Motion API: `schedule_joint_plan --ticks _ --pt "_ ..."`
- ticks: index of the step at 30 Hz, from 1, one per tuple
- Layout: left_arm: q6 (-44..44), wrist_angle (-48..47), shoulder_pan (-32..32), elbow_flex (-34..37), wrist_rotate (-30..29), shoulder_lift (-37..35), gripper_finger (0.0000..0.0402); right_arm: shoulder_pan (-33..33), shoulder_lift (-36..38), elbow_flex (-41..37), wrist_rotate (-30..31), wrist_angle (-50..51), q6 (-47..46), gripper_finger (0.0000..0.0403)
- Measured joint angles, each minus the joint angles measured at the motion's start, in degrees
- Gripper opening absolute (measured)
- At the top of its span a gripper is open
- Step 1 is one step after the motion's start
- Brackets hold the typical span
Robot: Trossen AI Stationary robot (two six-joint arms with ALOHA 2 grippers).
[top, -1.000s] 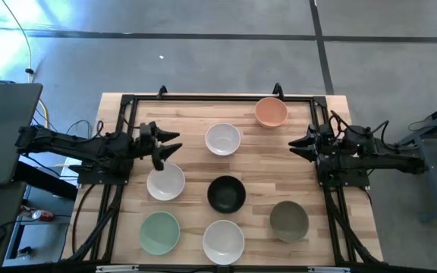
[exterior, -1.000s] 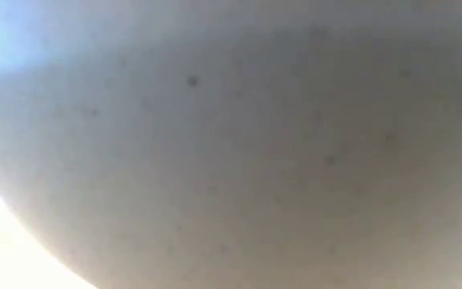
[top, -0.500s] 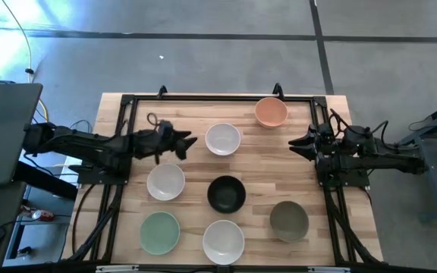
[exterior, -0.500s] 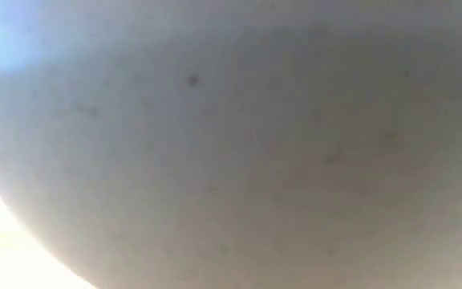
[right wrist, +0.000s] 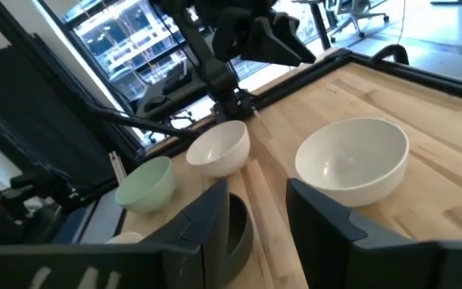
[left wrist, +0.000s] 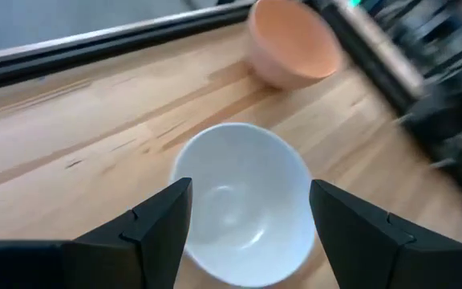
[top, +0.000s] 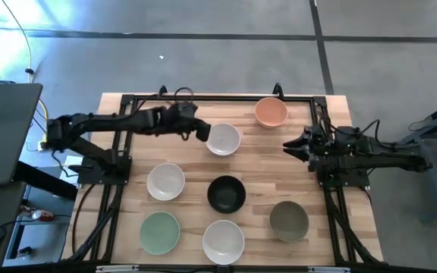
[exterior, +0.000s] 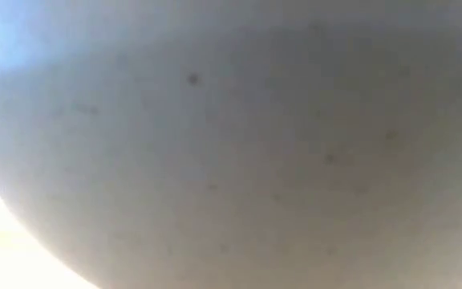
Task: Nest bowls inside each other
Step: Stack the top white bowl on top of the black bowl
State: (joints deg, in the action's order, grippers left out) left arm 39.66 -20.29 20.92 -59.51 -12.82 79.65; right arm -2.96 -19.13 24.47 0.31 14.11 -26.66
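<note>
Dark fingers of the left gripper (left wrist: 247,221) are standing apart, flanking the far white bowl (left wrist: 243,205) without touching it; I am seeing that bowl sitting empty on the wooden table (top: 188,155), the peach-orange bowl (top: 271,112) near the far edge. The right gripper (top: 288,145), fingers apart and empty, is hovering at the table's right side. Black bowl (top: 226,193) is lying at centre, the remaining bowls separate around it.
</note>
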Motion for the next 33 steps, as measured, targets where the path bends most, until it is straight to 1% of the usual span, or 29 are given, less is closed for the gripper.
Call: schedule_joint_plan --ticks 3,7,10,14,16,22,33 --pt "-0.6 -5.7 1.0 -5.5 0.5 3.4 0.0243 0.0 -0.9 0.0 0.4 -1.0 0.1 0.0119" --pt "-0.9 -9.7 2.5 -10.8 4.0 7.2 0.0243 0.0 -1.6 0.0 1.3 -2.3 0.1 0.0119" --pt "-0.9 -12.6 3.2 -13.5 6.6 9.8 0.0243 0.0 -1.8 0.0 1.9 -2.9 0.1 0.0119" --pt "-0.8 -16.6 3.4 -15.8 8.2 12.7 0.0243 0.0 -1.8 0.0 2.3 -3.4 -0.1 0.0119" --pt "-0.8 -20.0 3.5 -16.4 8.4 14.2 0.0243 0.0 -1.8 0.0 2.4 -3.4 -0.1 0.0119" --pt "-0.8 -24.0 3.5 -16.6 9.7 18.4 0.0243 0.0 -1.8 0.0 2.7 -4.1 0.1 0.0119" --pt "0.2 -21.2 3.5 -16.6 12.6 23.1 0.0243 0.0 -1.8 0.0 2.7 -4.3 0.7 0.0119"
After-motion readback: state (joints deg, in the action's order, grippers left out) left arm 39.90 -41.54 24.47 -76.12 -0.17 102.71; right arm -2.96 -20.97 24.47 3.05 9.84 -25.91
